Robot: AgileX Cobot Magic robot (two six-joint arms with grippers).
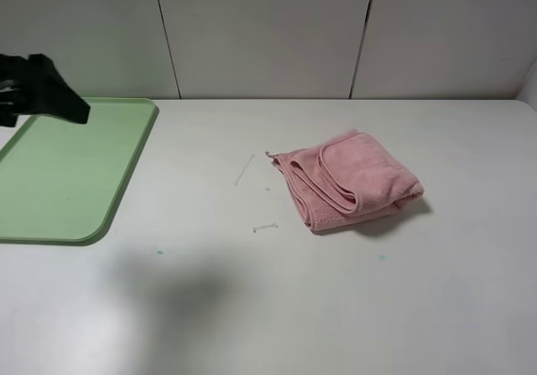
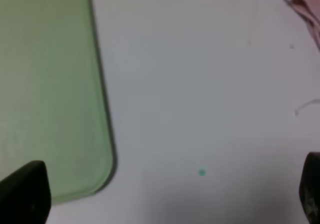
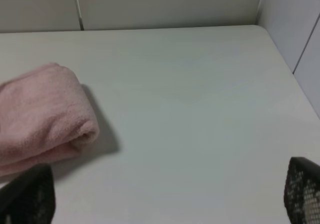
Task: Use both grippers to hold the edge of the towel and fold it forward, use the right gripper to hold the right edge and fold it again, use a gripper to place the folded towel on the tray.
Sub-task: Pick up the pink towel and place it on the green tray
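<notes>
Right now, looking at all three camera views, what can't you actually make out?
Tray: cut off by the exterior high view's left edge; the left arm covers part of its far edge.
Towel: inner layers hidden by its own folds; left wrist view shows only a blurred corner.
Right end effector: absent from the exterior high view; right wrist view crops it to fingertips.
White bits beside the towel: too small to identify.
</notes>
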